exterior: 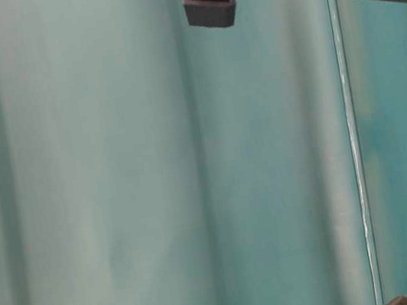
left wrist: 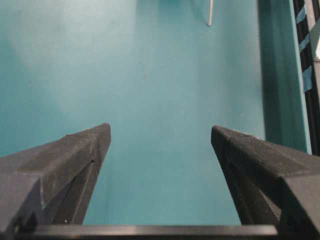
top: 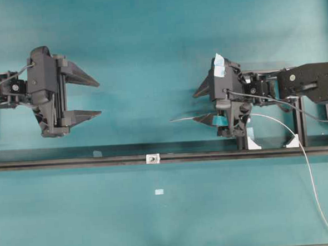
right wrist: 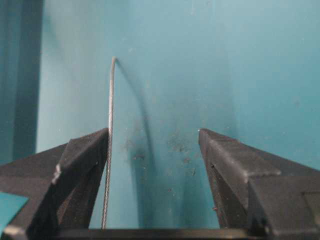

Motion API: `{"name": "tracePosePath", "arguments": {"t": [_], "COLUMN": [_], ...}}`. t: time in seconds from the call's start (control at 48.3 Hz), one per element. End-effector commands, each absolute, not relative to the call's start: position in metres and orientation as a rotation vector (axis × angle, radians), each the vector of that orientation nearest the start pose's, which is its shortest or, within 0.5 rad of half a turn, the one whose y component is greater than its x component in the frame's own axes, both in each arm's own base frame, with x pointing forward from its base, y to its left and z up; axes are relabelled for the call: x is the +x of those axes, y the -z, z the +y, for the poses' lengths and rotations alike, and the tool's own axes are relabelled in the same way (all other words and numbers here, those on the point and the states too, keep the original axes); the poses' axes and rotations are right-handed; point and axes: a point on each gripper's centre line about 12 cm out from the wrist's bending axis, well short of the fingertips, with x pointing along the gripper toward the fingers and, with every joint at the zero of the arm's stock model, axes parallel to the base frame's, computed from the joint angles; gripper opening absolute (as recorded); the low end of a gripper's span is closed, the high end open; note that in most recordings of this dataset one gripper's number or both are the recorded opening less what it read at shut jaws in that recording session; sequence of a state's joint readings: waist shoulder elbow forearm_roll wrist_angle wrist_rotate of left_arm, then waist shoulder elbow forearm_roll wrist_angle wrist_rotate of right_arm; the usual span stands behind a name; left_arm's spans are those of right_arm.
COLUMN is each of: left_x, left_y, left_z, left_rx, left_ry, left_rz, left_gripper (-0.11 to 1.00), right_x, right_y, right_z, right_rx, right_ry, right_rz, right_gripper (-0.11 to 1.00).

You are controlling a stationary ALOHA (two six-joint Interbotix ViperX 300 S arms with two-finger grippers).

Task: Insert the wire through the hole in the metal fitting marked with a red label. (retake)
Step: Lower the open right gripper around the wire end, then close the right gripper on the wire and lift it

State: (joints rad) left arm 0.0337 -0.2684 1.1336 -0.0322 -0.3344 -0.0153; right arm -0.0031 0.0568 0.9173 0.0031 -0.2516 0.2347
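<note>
While teal cloth (top: pixel 148 40) covers table, black rail (top: pixel 71 161) crosses it, metal fitting (top: pixel 152 158) on rail. Left gripper (top: pixel 90 97) spread, empty. Right gripper (top: pixel 203 105) spread; wire (right wrist: pixel 109 145) lies along one finger, unpinched.

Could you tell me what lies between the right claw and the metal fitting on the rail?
In the overhead view, only bare teal tabletop separates the right claw from the metal fitting; the wire pokes leftward into that gap, well short of the fitting.

Metal fitting (top: pixel 152 158) on the rail (top: pixel 71 161), between left hand (top: pixel 99 97) and right hand (top: pixel 200 105).
</note>
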Motion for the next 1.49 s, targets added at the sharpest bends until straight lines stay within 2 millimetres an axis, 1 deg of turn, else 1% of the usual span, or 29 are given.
{"name": "tracePosePath", "arguments": {"t": [0.0,0.579,0.662,0.724,0.807,0.869,0.931,0.973,1.014,1.055,1.469], "left_x": [0.2789,0.2794,0.2793,0.2789,0.2793,0.2793,0.2794,0.279,0.2789,0.2793,0.2785], "left_y": [-0.1511,-0.1517,-0.1516,-0.1511,-0.1516,-0.1516,-0.1517,-0.1513,-0.1511,-0.1516,-0.1508], "left_z": [0.0113,0.0113,0.0113,0.0112,0.0113,0.0113,0.0113,0.0113,0.0112,0.0113,0.0117], "left_rx": [-0.055,-0.055,-0.055,-0.054,-0.055,-0.055,-0.055,-0.055,-0.054,-0.055,-0.055], "left_ry": [-0.059,-0.059,-0.059,-0.058,-0.059,-0.059,-0.059,-0.059,-0.058,-0.059,-0.06], "left_rz": [0.499,0.496,0.498,0.499,0.498,0.498,0.496,0.498,0.499,0.498,0.499], "left_gripper": [0.67,0.67,0.67,0.67,0.67,0.66,0.66,0.66,0.66,0.66,0.66], "right_x": [0.3419,0.3429,0.343,0.3432,0.3432,0.3432,0.3432,0.3439,0.3441,0.3451,0.3462], "right_y": [-0.1058,-0.1071,-0.1072,-0.1075,-0.1075,-0.1075,-0.1075,-0.1077,-0.1085,-0.1096,-0.1112], "right_z": [-0.0022,-0.0022,-0.0022,-0.0027,-0.0027,-0.0038,-0.0054,-0.0059,-0.0064,-0.0065,-0.0065], "right_rx": [0.23,0.231,0.231,0.231,0.23,0.231,0.232,0.233,0.233,0.233,0.231], "right_ry": [0.088,0.086,0.086,0.087,0.086,0.089,0.094,0.095,0.096,0.095,0.092], "right_rz": [0.677,0.663,0.662,0.659,0.659,0.658,0.658,0.655,0.65,0.641,0.621], "right_gripper": [0.77,0.77,0.74,0.69,0.57,0.43,0.25,0.15,0.08,0.03,0.02]}}
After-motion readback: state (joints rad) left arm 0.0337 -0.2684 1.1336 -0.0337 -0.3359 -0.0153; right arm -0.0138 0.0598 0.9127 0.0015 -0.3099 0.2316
